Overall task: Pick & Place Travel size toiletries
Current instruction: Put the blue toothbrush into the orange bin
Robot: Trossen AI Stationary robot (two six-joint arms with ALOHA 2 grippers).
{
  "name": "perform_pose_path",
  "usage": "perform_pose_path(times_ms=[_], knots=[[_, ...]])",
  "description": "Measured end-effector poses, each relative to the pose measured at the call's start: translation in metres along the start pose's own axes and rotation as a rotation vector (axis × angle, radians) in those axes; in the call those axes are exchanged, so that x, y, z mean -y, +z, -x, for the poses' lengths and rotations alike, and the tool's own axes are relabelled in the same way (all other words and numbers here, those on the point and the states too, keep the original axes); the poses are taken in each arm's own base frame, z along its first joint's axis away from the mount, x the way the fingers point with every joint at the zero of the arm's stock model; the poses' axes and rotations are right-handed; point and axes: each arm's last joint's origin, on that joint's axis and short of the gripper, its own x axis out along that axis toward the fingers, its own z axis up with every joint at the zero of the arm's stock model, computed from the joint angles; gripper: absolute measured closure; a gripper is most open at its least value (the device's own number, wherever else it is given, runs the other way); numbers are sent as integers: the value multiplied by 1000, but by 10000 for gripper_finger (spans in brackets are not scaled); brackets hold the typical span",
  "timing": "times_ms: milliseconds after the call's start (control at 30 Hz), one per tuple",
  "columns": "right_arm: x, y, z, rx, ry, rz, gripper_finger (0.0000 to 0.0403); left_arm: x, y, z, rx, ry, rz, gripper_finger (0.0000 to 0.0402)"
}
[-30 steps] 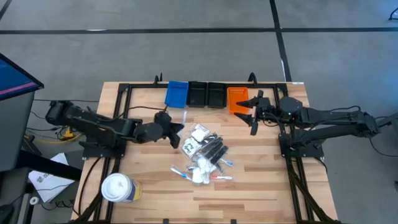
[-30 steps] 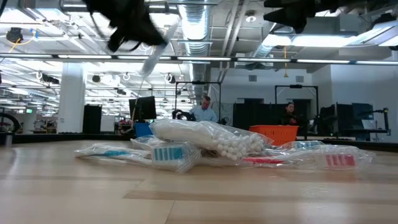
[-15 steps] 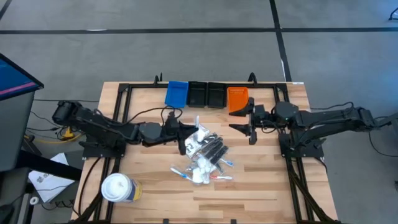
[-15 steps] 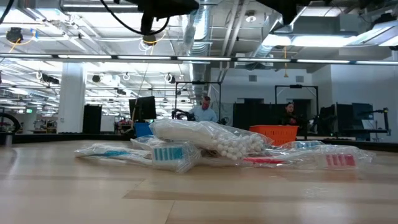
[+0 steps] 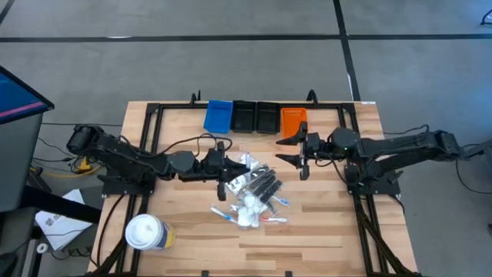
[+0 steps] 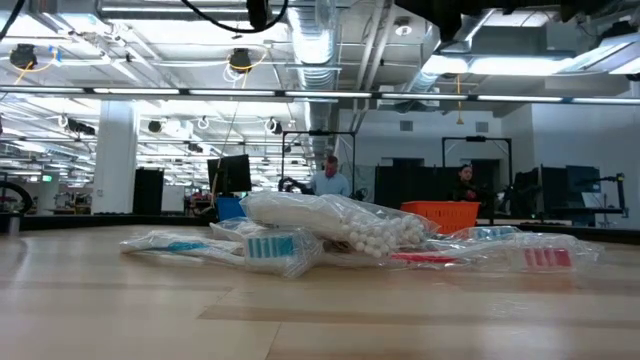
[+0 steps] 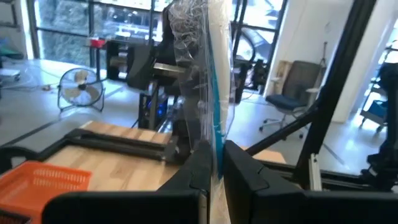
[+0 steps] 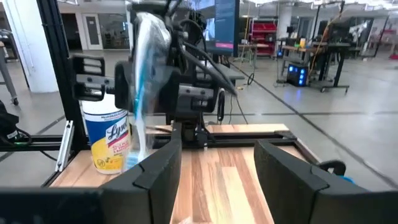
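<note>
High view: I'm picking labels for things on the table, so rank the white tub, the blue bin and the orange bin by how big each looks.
1. White tub, the largest.
2. Blue bin.
3. Orange bin, partly hidden by the right gripper, so its place below the blue bin is unsure.

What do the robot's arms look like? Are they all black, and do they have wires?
Yes, both arms are black all over, made of chunky jointed pieces. The left arm has a round knob at its base and a thin black cable looping along it. The right arm looks the same. Each ends in two flat, blocky black fingers, like a claw.
</note>
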Motion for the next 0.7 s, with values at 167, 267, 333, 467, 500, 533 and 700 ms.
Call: perform_pose_path(times_ms=[167,267,333,467,500,533,700], knots=[[-3,-2,-2,-8,47,-23,229,0,0,0,-1,-12,-16,391],[-5,-1,-2,1,111,-23,240,0,0,0,-1,-18,-17,391],[-5,-1,-2,-1,135,-23,247,1,0,0,2,-18,-16,391],[-5,0,-1,3,135,-25,256,1,1,0,5,-19,-15,391],[-5,-1,-1,1,132,-30,256,1,1,0,5,-25,-15,391],[-5,-1,-1,1,131,-38,256,1,1,0,4,-35,-15,391],[-5,0,-1,4,131,-42,239,1,1,0,6,-37,-14,391]])
